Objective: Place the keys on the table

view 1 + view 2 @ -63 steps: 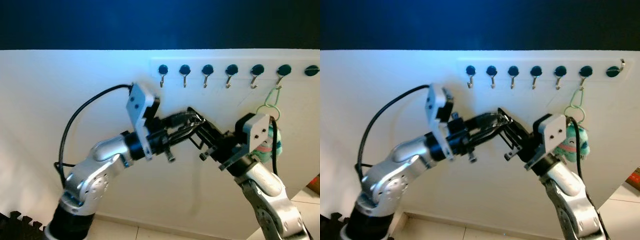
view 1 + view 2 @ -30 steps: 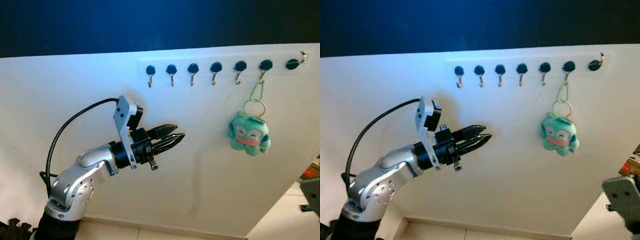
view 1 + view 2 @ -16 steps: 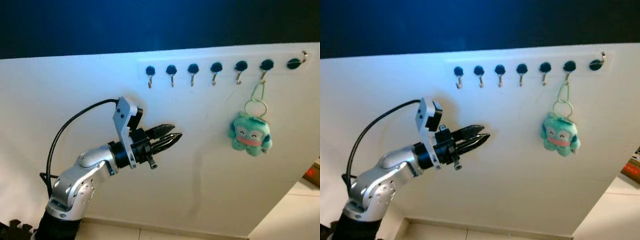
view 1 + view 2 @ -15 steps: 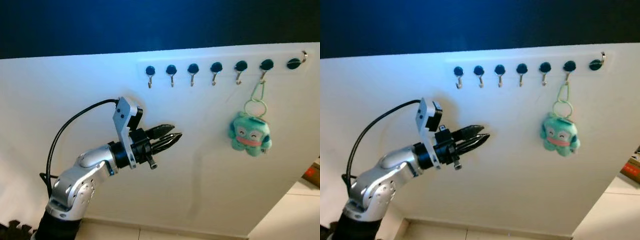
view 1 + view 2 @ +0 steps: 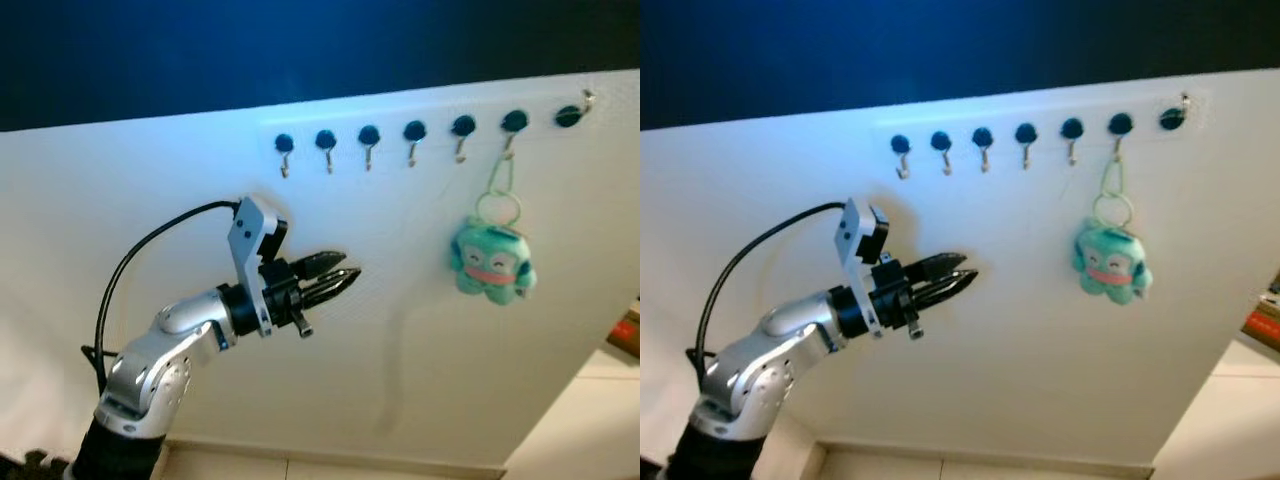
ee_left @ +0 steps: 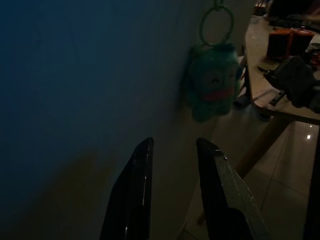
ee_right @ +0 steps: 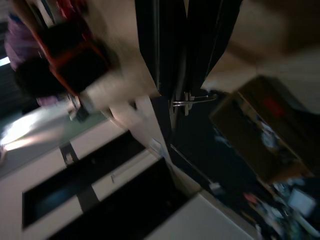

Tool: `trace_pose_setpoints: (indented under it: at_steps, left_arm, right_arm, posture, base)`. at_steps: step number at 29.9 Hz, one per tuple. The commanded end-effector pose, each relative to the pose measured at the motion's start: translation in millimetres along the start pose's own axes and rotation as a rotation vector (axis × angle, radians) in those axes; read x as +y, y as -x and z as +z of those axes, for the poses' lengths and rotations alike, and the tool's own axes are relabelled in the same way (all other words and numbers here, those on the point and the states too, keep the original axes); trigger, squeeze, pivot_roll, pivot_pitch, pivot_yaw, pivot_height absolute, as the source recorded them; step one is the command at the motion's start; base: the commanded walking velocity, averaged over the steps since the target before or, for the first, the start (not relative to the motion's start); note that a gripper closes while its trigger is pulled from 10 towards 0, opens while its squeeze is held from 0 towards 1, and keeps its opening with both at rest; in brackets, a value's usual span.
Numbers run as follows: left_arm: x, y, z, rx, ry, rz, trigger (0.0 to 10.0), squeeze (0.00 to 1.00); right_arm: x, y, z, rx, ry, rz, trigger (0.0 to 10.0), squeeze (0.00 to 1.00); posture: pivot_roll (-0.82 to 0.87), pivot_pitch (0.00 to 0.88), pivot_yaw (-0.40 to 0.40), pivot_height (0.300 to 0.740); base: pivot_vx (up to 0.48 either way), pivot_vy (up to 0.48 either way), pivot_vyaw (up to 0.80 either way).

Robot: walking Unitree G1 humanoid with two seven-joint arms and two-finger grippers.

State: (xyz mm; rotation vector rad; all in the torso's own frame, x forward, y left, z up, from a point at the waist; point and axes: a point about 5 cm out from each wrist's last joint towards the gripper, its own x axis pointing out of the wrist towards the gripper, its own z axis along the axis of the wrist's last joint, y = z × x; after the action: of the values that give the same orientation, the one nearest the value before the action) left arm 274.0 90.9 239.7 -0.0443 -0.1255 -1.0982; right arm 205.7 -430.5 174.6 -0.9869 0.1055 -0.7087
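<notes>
Your left gripper (image 5: 345, 280) is raised in front of the white wall (image 5: 400, 360), and its two black fingers (image 6: 137, 185) are spread a little, with nothing between them. They point along the wall toward a green plush keychain, but the arm has already handed the keys over.

The keys here are the metal ones at your right gripper's fingertips. The plush hangs by a pale green ring (image 5: 498, 205) from one hook in the row of hooks (image 5: 413, 135), ahead of your fingertips and somewhat higher, well apart from them. In the left wrist view the plush (image 6: 212, 90) sits beyond the finger gap and a bit to one side, but I judge you need not reach for it.

The ring is over the hook, so it would likely need an upward lift to come free, not a straight pull.

The right gripper (image 7: 187, 55) shows its fingers pressed together, holding the metal keys at their tips; that picture is blurred.

A wooden table (image 6: 272, 75) appears past the plush, beyond the wall's edge.
</notes>
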Motion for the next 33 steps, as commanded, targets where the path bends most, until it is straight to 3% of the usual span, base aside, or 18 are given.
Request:
trace_pose_setpoints:
  at_steps: [1,2,3,5,8,10,14,21,25,26,27,31,32,33]
  left_arm:
    - [3.8,8.5,-2.9,0.039,-0.013,0.034,10.0,0.00]
    - [3.3,9.7,-3.2,0.040,-0.014,0.040,10.0,0.00]
    - [2.7,10.8,-3.7,0.040,-0.013,0.043,10.0,0.00]
    - [1.8,11.8,-4.4,0.040,-0.013,0.047,10.0,0.00]
    - [1.9,11.9,-5.1,0.037,-0.011,0.054,10.0,0.00]
    - [2.0,11.4,-5.4,0.035,-0.011,0.055,10.0,0.00]
    - [1.5,8.5,-5.9,0.031,-0.005,0.043,10.0,0.00]
    - [2.8,5.6,-6.1,0.034,-0.006,0.033,10.0,0.00]
    - [2.9,5.2,-6.1,0.033,-0.006,0.032,10.0,0.00]
    - [2.9,5.3,-6.2,0.033,-0.005,0.032,10.0,0.00]
    - [3.0,5.4,-6.3,0.034,-0.006,0.033,10.0,0.00]
    - [3.5,6.0,-5.9,0.034,-0.010,0.040,10.0,0.00]
    - [3.7,6.3,-5.9,0.035,-0.012,0.043,10.0,0.00]
    - [3.7,6.3,-5.9,0.035,-0.012,0.043,10.0,0.00]
  right_arm:
    - [10.2,4.1,-5.3,0.011,0.003,0.036,10.0,0.00]
    - [12.2,4.5,-7.0,0.013,0.004,0.042,10.0,0.01]
    - [12.5,5.5,-8.9,0.015,0.005,0.044,10.0,0.22]
    - [8.6,7.2,-15.3,0.023,0.021,0.034,10.0,0.28]
    - [-1.1,10.6,-25.0,0.045,0.060,0.002,10.0,0.24]
    - [-7.7,12.6,-31.9,0.068,0.083,-0.019,10.0,0.15]
    - [-18.2,17.9,-47.7,0.121,0.127,-0.036,10.0,0.09]
    - [-26.8,22.7,-63.1,0.172,0.197,-0.035,10.0,0.09]
    - [-26.6,26.1,-69.2,0.194,0.203,-0.024,10.0,0.18]
    - [-24.8,25.7,-68.4,0.190,0.196,-0.017,10.0,0.38]
    - [-22.6,23.8,-65.4,0.178,0.185,-0.014,10.0,1.00]
    - [-20.6,19.0,-60.6,0.162,0.165,-0.021,10.0,1.00]
    - [-20.7,18.6,-60.6,0.163,0.155,-0.025,10.0,0.88]
    - [-20.7,18.6,-60.6,0.163,0.155,-0.025,10.0,0.88]
  posture:
    - [-0.08,0.140,0.143,0.740]
    - [-0.08,0.139,0.138,0.740]
    - [-0.08,0.137,0.134,0.740]
    - [-0.08,0.131,0.124,0.740]
    - [-0.08,0.126,0.122,0.740]
    - [-0.09,0.123,0.123,0.740]
    - [-0.11,0.126,0.131,0.740]
    - [-0.12,0.131,0.137,0.740]
    - [-0.12,0.132,0.139,0.740]
    - [-0.12,0.132,0.139,0.740]
    - [-0.11,0.131,0.137,0.740]
    - [-0.10,0.129,0.129,0.740]
    - [-0.10,0.130,0.125,0.740]
    - [-0.10,0.130,0.125,0.740]
  base:
    - [0.000,0.000,0.00]
    - [0.000,0.000,0.00]
    - [0.000,0.000,0.00]
    - [0.000,0.000,0.00]
    - [0.000,0.000,0.00]
    - [0.000,0.000,0.00]
    - [0.000,0.000,0.00]
    - [0.000,0.000,0.00]
    - [0.000,0.000,0.00]
    - [0.000,0.000,0.00]
    - [0.000,0.000,0.00]
    - [0.000,0.000,0.00]
    - [0.000,0.000,0.00]
    - [0.000,0.000,0.00]
